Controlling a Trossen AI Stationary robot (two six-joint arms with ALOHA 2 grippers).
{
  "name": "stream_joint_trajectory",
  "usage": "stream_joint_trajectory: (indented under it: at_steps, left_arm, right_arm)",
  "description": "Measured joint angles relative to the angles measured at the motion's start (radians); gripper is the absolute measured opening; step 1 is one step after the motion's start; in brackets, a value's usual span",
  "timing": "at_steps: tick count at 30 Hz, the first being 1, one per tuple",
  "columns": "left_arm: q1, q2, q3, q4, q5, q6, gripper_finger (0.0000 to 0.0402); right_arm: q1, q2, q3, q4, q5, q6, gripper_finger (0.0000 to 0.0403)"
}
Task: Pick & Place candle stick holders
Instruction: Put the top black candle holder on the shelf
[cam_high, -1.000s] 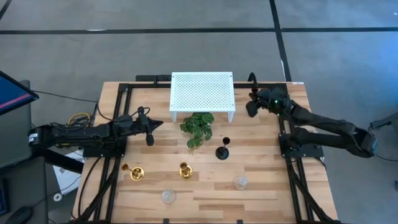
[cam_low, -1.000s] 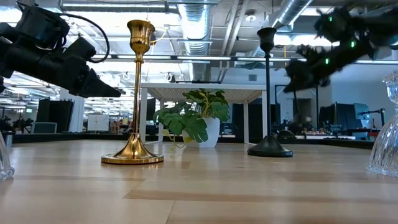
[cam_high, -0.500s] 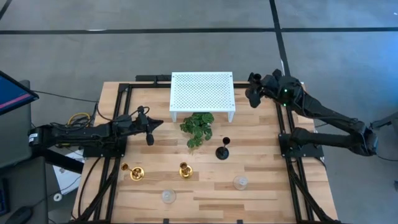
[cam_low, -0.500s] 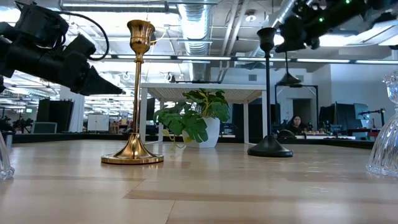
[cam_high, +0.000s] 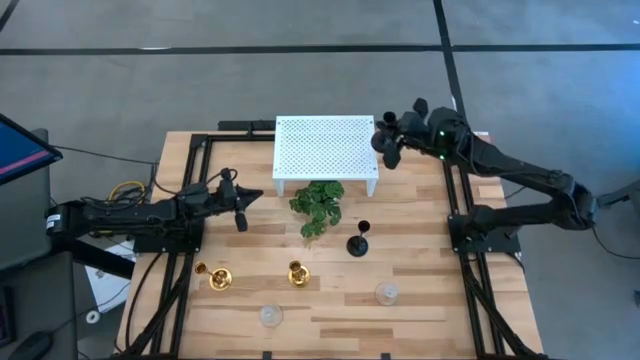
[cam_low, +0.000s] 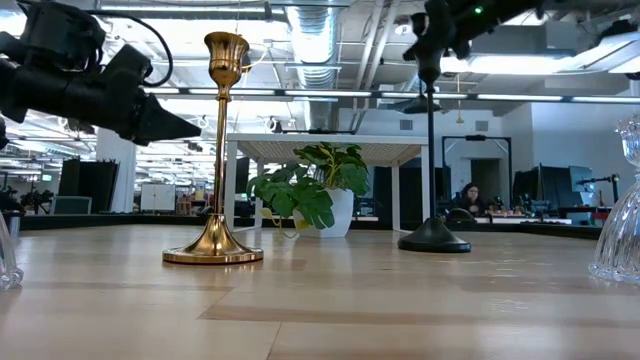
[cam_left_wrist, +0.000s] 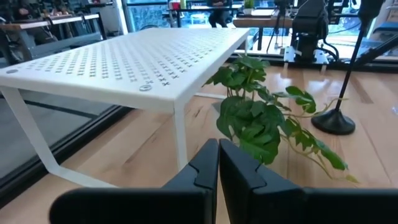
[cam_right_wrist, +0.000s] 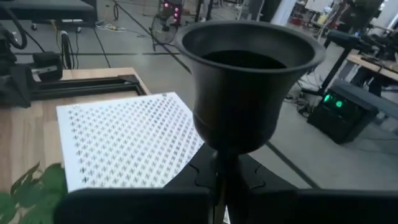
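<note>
My right gripper (cam_high: 388, 143) hangs in the air over the right far corner of the white perforated stand (cam_high: 325, 148), shut on a black candle stick holder whose cup (cam_right_wrist: 252, 74) fills the right wrist view. My left gripper (cam_high: 241, 206) is shut and empty above the table's left side, left of the green plant (cam_high: 318, 206). A tall black holder (cam_high: 357, 241) stands on its round base near the middle. Two gold holders (cam_high: 218, 277) (cam_high: 297, 272) and two clear glass holders (cam_high: 270, 316) (cam_high: 386, 293) stand near the front edge. My right gripper pinches the black holder's thin stem (cam_right_wrist: 222, 155) between its two fingers, just under the cup. The cup stands out beyond the fingertips. The holder is lifted clear of the table and stand; its base is seen below the gripper.
The plant stands in front of the stand. Black frame rails (cam_high: 190, 190) run along both table sides. In the low view the tall gold holder (cam_low: 222, 150) and tall black holder (cam_low: 431, 160) rise in the middle, with a glass holder (cam_low: 620, 215) at the right.
My right gripper, still shut on the black holder, has risen and gone toward the table's left, from beside the stand's right edge to above its right far corner.
</note>
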Motion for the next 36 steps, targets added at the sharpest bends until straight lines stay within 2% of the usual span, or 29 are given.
stream_joint_trajectory:
  at_steps: [10,16,19,24,36]
  left_arm:
    - [0.000,-0.001,0.000,0.055,0.000,0.003,0.0014]
    - [0.000,0.000,0.000,0.056,0.000,0.003,0.0014]
    - [0.000,0.000,0.000,0.057,0.000,0.003,0.0014]
    - [0.000,0.000,0.000,0.058,0.000,0.003,0.0014]
    - [0.000,0.000,0.000,0.062,0.000,0.003,0.0014]
  right_arm:
    - [-0.013,0.214,0.174,0.000,-0.026,-0.053,0.0000]
    - [-0.101,0.360,0.264,0.000,-0.063,-0.052,0.0000]
    - [-0.160,0.408,0.289,0.009,-0.130,0.001,0.0000]
    - [-0.243,0.449,0.292,0.078,-0.307,0.089,0.0000]
    - [-0.300,0.463,0.259,0.095,-0.383,0.124,0.0000]
